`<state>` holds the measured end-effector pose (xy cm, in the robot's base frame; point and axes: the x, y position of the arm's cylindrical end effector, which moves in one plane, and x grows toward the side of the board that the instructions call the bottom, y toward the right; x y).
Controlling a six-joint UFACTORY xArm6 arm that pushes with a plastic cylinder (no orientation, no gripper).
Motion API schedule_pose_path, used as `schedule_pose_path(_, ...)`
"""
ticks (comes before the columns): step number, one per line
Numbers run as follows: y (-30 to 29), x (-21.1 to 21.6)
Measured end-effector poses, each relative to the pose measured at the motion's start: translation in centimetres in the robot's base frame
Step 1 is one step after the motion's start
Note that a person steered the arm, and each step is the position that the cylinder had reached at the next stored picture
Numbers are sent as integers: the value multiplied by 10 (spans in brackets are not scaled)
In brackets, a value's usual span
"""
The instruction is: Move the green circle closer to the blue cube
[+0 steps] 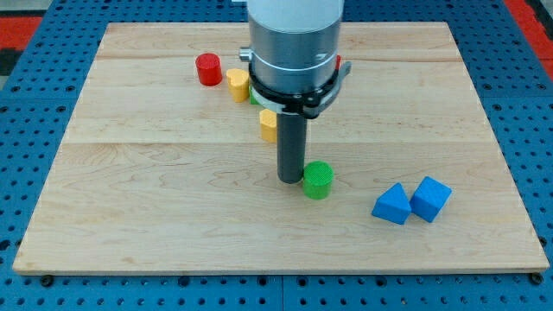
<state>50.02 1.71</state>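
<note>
My tip [289, 179] rests on the table [155, 216], touching the green circle [318, 180], which sits just to its view-right. I carry no gripper, only this bare rod, holding nothing. The blue cube [430, 198] lies farther view-right and slightly toward the bottom, beyond the circle, so a push rightward suits

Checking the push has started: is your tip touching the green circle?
Touching: in the camera view my tip sits against the green circle's left side with no board showing between them.
</note>
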Motion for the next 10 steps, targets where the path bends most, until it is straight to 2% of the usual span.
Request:
schedule_pose_path(1, -6, 35)
schedule_pose_path(2, -4, 46)
schedule_pose_path(3, -4, 27)
schedule_pose_path(5, 66, -10)
schedule_pose_path(6, 66, -30)
schedule_pose_path(8, 130, -33)
schedule_pose_path(10, 103, -28)
